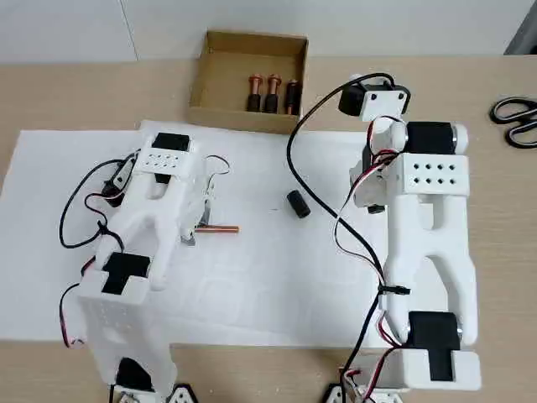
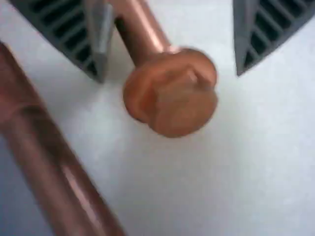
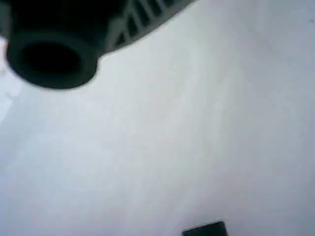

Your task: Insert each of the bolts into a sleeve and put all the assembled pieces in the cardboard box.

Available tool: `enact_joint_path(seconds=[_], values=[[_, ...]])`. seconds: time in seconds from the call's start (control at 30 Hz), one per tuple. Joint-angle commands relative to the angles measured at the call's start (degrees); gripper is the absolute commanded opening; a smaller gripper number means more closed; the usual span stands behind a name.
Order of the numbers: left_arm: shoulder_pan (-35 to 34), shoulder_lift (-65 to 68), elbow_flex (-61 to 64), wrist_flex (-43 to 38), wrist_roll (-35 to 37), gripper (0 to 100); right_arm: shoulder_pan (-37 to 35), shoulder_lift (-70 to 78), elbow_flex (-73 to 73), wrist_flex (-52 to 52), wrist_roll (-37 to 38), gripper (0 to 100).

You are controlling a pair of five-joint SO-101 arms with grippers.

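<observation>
Both stoop low: left arm, fingers spread astride a bolt; right arm, fingers grasping a sleeve

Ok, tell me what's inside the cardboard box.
Three copper bolts, each seated in a black sleeve, lie side by side in the cardboard box. Its near wall covers the floor just behind it, perhaps the sleeves' ends.

Noted copper-coloured hex-head metal bolt: smooth, faint sheen. Logged black cylindrical sleeve as matt. Recorded brown cardboard box as matt, white paper sheet as smooth.
</observation>
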Motion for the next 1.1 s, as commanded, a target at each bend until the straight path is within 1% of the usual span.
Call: enact_joint_path(seconds=[0.0, 0.1, 0.2, 0.33, 0.4, 0.6, 0.67, 0.87, 0.93, 1.07], values=[[-0.44, 3.87, 0.31, -2.02, 0.00, 16, 0.31, -3.03, -0.35, -0.31, 0.00, 0.4], [-0.53, 7.74, -1.19, -2.81, 0.00, 16, 0.31, -3.12, -0.35, -0.13, 0.00, 0.4], [-0.35, 8.62, -4.53, 1.32, -0.18, 16, 0.31, -3.12, -0.35, -0.13, 0.00, 0.4], [0.88, 8.62, -8.57, 5.98, -5.45, 16, 0.31, -3.21, -0.35, -0.13, 0.00, 0.4], [1.76, 8.62, -9.80, 7.74, -6.95, 15, 0.31, -3.21, -0.35, -0.13, 0.00, 0.4], [2.02, 10.02, -9.98, 7.56, -7.12, 2, 0.31, -3.21, -0.35, 0.04, 0.00, 0.4], [2.02, 11.60, -9.98, 7.56, -7.21, 1, 0.31, -3.21, -0.35, 0.13, 0.00, 0.4], [2.11, 13.80, -10.86, 7.82, -7.65, 1, 0.31, -3.21, -0.35, 0.13, 0.00, 0.4], [2.20, 13.54, -11.74, 7.91, -11.34, 1, 0.31, -3.21, -0.35, 0.13, 0.00, 0.4], [2.29, 11.43, -14.46, 9.14, -25.85, 1, 0.31, -3.21, -0.35, 0.13, 0.00, 0.4]])
